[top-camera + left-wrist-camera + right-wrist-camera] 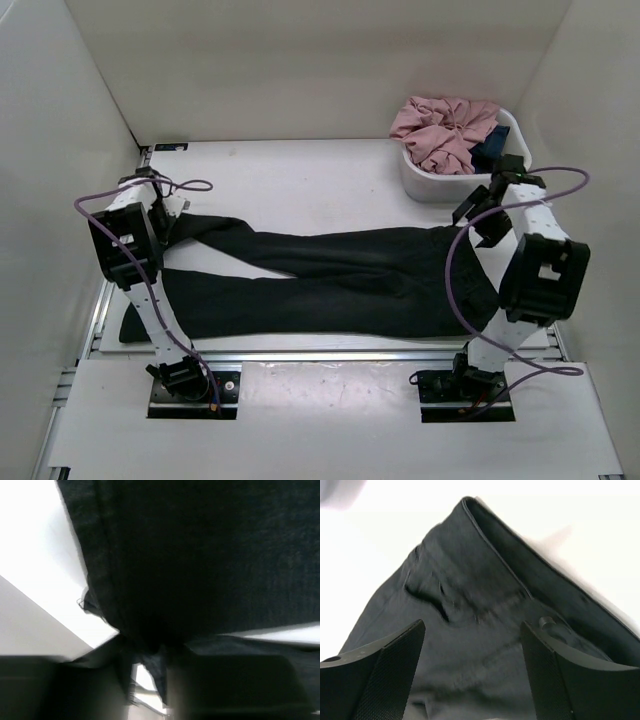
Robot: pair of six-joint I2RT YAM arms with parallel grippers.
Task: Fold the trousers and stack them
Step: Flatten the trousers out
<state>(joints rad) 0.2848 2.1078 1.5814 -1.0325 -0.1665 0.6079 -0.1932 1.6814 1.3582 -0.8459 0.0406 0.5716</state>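
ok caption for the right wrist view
Right gripper open above the waistband of the black trousers on the white table

I'm boxed in by white panels: back wall, left wall, right wall. White table, metal rail along its near edge. Light bright, even.

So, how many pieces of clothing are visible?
3: the black trousers spread on the table, the pink garment and a dark blue cloth in the white bin. More may be hidden underneath.
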